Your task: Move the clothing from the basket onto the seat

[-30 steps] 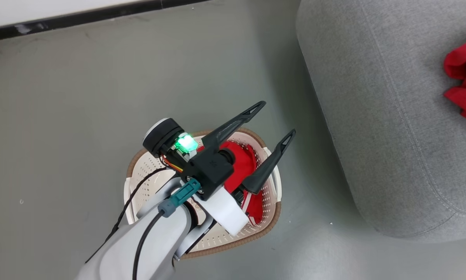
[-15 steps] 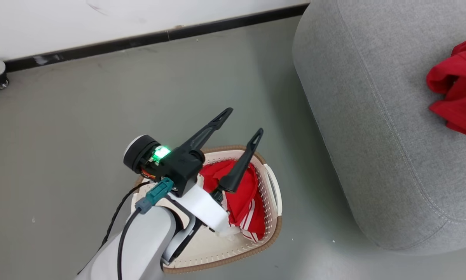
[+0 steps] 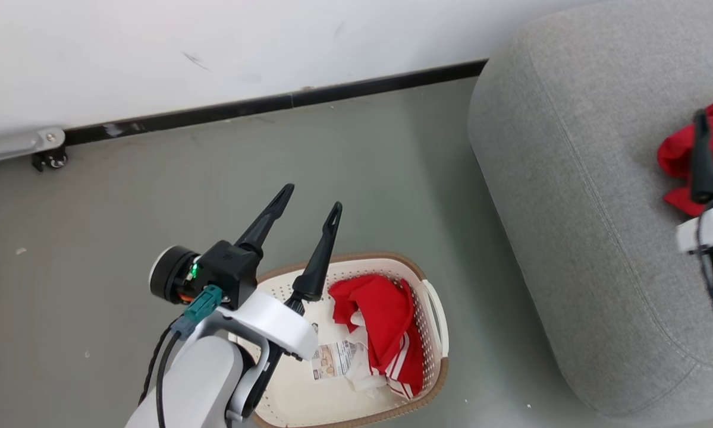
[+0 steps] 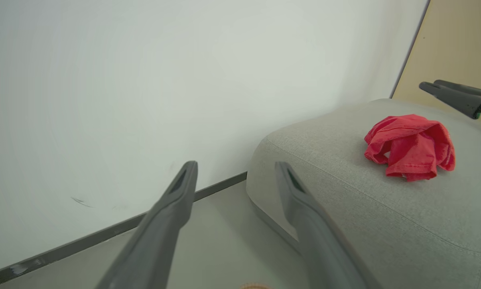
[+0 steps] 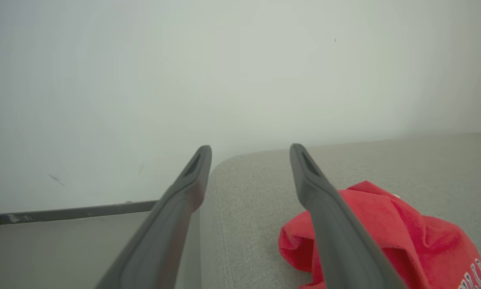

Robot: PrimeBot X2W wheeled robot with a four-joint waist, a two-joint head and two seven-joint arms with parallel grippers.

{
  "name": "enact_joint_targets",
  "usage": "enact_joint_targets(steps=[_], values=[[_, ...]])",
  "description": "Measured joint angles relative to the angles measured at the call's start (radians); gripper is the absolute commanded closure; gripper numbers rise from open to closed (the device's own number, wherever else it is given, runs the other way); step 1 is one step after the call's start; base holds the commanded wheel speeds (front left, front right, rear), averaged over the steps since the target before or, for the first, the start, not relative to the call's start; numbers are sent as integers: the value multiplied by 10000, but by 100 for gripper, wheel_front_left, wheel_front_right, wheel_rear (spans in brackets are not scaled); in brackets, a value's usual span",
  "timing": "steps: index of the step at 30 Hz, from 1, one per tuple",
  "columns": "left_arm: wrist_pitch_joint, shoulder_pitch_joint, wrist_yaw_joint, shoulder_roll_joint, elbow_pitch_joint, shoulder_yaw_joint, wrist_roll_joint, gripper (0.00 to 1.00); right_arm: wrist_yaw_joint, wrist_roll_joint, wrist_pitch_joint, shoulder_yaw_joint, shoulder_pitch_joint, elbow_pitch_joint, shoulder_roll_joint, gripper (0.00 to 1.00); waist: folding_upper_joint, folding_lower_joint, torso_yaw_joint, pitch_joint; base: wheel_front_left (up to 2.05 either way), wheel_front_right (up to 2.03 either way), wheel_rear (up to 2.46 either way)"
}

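Observation:
Red clothing (image 3: 383, 312) with white stripes lies bunched in the right half of the cream basket (image 3: 436, 309) on the floor. A second red garment (image 3: 671, 157) sits on the grey seat (image 3: 570, 208), and shows as a crumpled heap (image 4: 410, 146) in the left wrist view. My left gripper (image 3: 311, 200) hangs open and empty above the basket's far-left rim, fingers (image 4: 172, 208) aimed at the wall. At the right edge one dark finger (image 3: 702, 160) of my right arm rises over the seat. My right gripper (image 5: 250, 149) is open and empty just above the red garment (image 5: 388, 237).
A white wall with a black baseboard (image 3: 273, 104) runs behind the grey floor. A metal leg with a small caster (image 3: 50, 157) stands at the far left. A paper label (image 3: 332, 359) lies on the basket's bottom. A tan panel (image 4: 457, 40) stands behind the seat.
The head camera has tilted up towards the wall. My left gripper has drawn back from above the red clothing to the basket's left side, still open. My right arm has come into view over the seat.

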Motion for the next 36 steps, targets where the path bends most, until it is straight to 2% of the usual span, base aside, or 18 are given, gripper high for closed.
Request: enact_joint_targets(steps=[4,14,36], values=[[-31,305,203,-25,82,184,-144,0,0,-2,-10,201,368,-238,506,0,0,-1,165,-291,0,0,0],[-75,947,711,-13,330,706,-236,0,0,-77,-12,226,1219,-575,1312,0,0,0,541,-1037,0,0,0],[-88,2624,1678,178,322,1390,96,0,0,-1436,-10,13,3344,-1779,2431,0,0,-1,1129,-2428,0,0,0]])
